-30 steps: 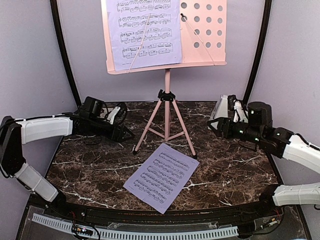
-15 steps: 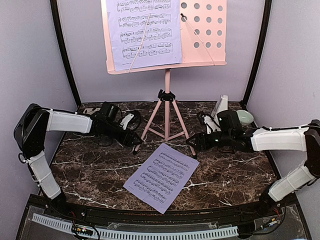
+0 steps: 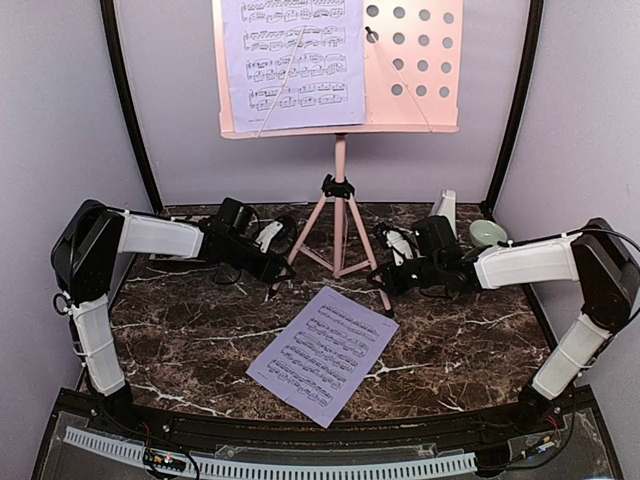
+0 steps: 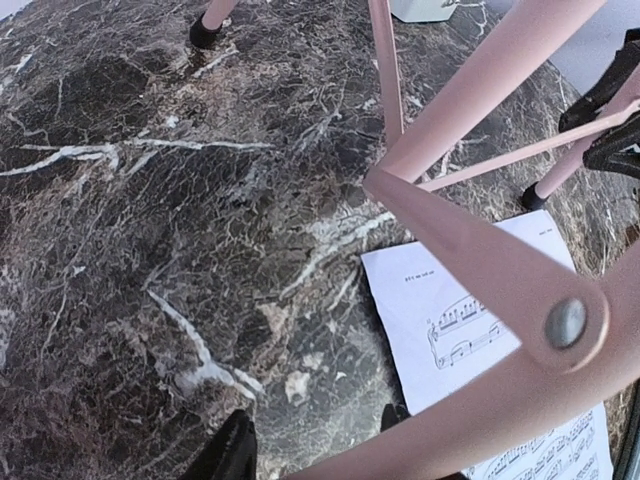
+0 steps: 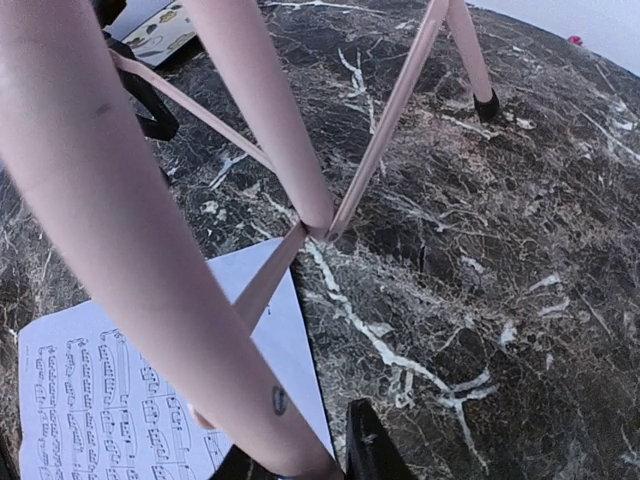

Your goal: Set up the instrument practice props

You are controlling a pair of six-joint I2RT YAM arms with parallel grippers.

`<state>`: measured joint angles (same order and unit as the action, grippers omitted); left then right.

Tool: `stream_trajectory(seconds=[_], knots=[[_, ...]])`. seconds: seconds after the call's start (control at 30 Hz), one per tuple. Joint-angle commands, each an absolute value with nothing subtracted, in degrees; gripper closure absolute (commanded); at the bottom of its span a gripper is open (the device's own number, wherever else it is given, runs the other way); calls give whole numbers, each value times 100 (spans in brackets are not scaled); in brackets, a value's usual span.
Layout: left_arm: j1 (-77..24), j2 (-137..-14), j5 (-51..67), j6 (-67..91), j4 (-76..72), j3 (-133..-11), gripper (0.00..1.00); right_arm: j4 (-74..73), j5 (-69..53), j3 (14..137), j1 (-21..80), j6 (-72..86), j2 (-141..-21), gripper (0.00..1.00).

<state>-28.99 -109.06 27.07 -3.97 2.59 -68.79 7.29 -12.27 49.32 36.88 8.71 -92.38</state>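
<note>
The dark marbled surface [image 3: 480, 340] sits inside plain lavender walls, with the pink music stand [image 3: 340, 160] upright at its middle, one sheet-music page [image 3: 295, 60] resting on its desk and a second page [image 3: 322, 352] lying flat just in front of the tripod feet. The right end effector [image 3: 385, 280] is clenched on the stand's right front leg, its fingers [image 5: 370, 445] hugging the tube. The left end effector [image 3: 282, 268] has the left front leg between its fingers [image 4: 235, 455], though I cannot tell whether they have pinched it. The likely trouble is imbalance (the stand looks tall and top-heavy): if one arm pulls before the other has a firm hold, the stand could tip and shed its page. A smooth round leg may also twist in the grip, and a dragged foot could crumple the loose page. The white metronome [image 3: 445, 208] stands close behind the right arm, so it might get knocked.
</note>
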Motion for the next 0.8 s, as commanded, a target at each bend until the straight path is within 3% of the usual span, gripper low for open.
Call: stream_trajectory(seconds=[0.0,0.2,0.43,0.5,0.63,0.77], knots=[[-2727,-11204,2343,-252,0,-7412,58,787,-804,5184,3582,800,-9350,86],[-2580,-11699,2533,-79,-9,-8057,63,791,-622,5301,3520,748,-9458,97],[-2566,-11838,2587,-64,31,-8350,64,764,-539,5509,3501,709,-9522,100],[-2566,-11770,2578,-54,75,-8343,58,665,-602,5587,3499,666,-9491,91],[-2566,-11361,2566,25,10,-8115,32,534,-714,5638,3502,691,-9246,66],[-2549,-10776,2356,221,74,-7692,22,386,-672,5528,3515,821,-8735,45]])
